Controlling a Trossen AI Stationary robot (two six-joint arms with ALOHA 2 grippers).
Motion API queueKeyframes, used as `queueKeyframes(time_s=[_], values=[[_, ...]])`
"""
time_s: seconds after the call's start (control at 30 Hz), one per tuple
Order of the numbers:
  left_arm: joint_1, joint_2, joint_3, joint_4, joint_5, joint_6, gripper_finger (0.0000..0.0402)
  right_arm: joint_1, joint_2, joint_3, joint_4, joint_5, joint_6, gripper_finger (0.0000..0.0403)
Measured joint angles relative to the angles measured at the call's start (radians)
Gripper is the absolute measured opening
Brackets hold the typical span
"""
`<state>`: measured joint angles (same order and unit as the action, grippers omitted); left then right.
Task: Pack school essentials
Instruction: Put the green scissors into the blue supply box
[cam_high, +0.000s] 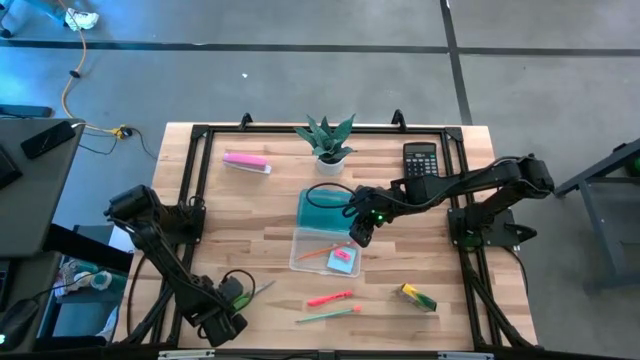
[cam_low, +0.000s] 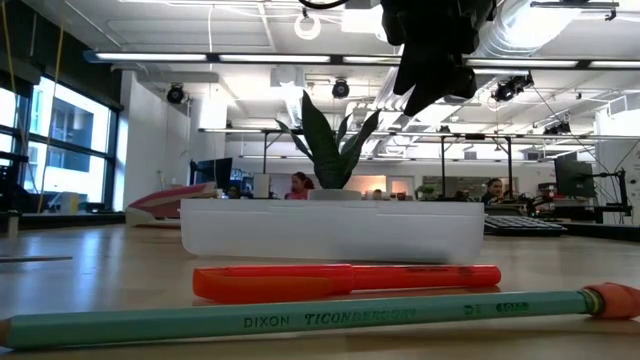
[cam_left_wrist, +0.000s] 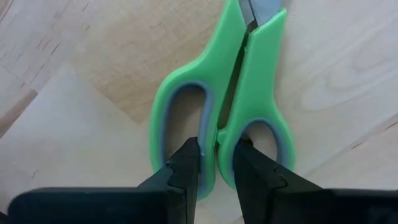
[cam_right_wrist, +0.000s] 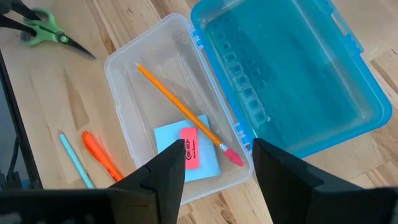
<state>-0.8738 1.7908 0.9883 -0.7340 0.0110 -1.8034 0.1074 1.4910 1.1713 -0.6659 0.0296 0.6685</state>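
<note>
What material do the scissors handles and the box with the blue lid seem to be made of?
Scissors handles: likely glossy green plastic, with grey, maybe softer lining inside the loops. Box: clear plastic, since the wood shows through its walls; its open blue lid looks like translucent plastic with soft reflections.

Left gripper (cam_left_wrist: 216, 163) low, jaws apparently nearly closed; right gripper (cam_right_wrist: 217, 163) raised, jaws parted.

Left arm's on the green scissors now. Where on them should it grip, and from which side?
Grip the green-handled scissors at the middle of the handles, between the two finger loops, coming straight down from above. They lie flat and closed on the table, so the pressed-together inner bars form one narrow ridge. The left gripper already straddles it.
</note>
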Motion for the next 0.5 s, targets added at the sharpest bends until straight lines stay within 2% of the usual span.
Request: queueKeyframes(time_s=[0.27, 0.5], values=[[0.0, 0.0, 0.046, -0.014, -0.088, 0.0, 0.0069, 0.0, 0.0, 0.0, -0.002, -0.013, -0.015, 0.0177], [0.005, -0.001, 0.077, -0.028, -0.11, -0.011, 0.0072, 0.0, 0.0, 0.0, -0.005, -0.027, -0.019, 0.0177]])
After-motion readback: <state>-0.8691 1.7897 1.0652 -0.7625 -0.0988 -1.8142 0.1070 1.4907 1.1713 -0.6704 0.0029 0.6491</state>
